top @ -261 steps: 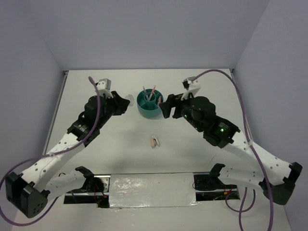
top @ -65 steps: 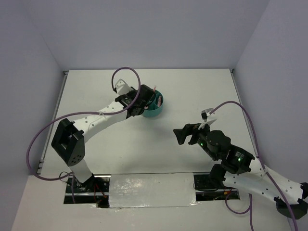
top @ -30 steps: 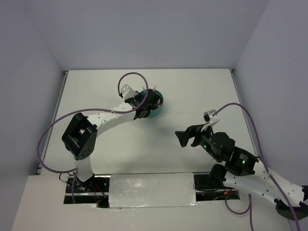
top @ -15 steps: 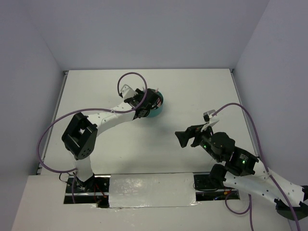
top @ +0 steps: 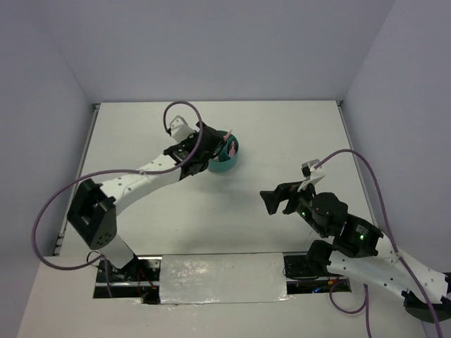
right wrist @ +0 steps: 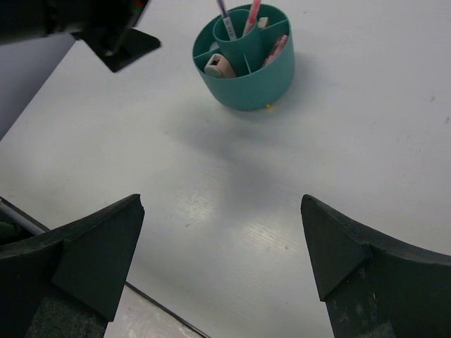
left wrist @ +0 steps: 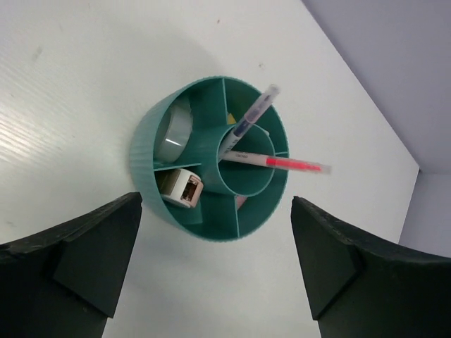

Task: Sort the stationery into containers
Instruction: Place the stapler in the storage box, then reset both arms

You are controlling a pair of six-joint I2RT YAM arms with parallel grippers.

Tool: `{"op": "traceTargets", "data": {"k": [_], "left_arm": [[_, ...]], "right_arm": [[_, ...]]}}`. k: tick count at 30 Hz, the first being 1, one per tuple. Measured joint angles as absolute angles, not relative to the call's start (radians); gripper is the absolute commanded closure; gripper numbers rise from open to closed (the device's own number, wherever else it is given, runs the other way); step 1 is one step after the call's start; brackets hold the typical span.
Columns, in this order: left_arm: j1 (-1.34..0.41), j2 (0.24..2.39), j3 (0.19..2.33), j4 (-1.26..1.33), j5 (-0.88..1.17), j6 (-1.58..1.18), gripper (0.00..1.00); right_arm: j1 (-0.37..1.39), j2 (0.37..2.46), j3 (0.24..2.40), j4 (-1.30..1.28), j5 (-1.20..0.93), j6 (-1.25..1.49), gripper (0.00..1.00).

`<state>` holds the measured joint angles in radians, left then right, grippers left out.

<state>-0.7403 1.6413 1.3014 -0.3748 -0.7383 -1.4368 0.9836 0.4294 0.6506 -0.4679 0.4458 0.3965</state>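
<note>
Opening wide and lifting off, the left hand [left wrist: 215,210] leaves the clip [left wrist: 183,189] in an outer compartment of the organiser [left wrist: 144,151]; right hand [right wrist: 222,204] waits open, sorting looks nearly done.

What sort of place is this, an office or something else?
Probably a robot test bench in a lab, not an office: a cabled left arm and right arm bolted to a white table, plain walls boxing it in, and a teal desk organiser as a prop.
</note>
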Motion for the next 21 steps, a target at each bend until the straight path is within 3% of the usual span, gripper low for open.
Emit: {"op": "traceTargets", "data": {"k": [8,14,21], "left_arm": [[-0.71,1.309,1.282,-0.565,-0.805,-1.116,0.01],[-0.631,0.914,1.114,-0.739,-0.828,-0.908,0.01],[-0.631,0.549,1.093,-0.794,-0.836,-0.679,0.01]], "right_arm": [[0.984,0.437,0.849,-0.67,0.595,0.408,0.0],[0.984,0.447,0.997,-0.818,0.726,0.422,0.0],[0.984,0.366,1.056,-0.922,0.796,0.422,0.0]]}}
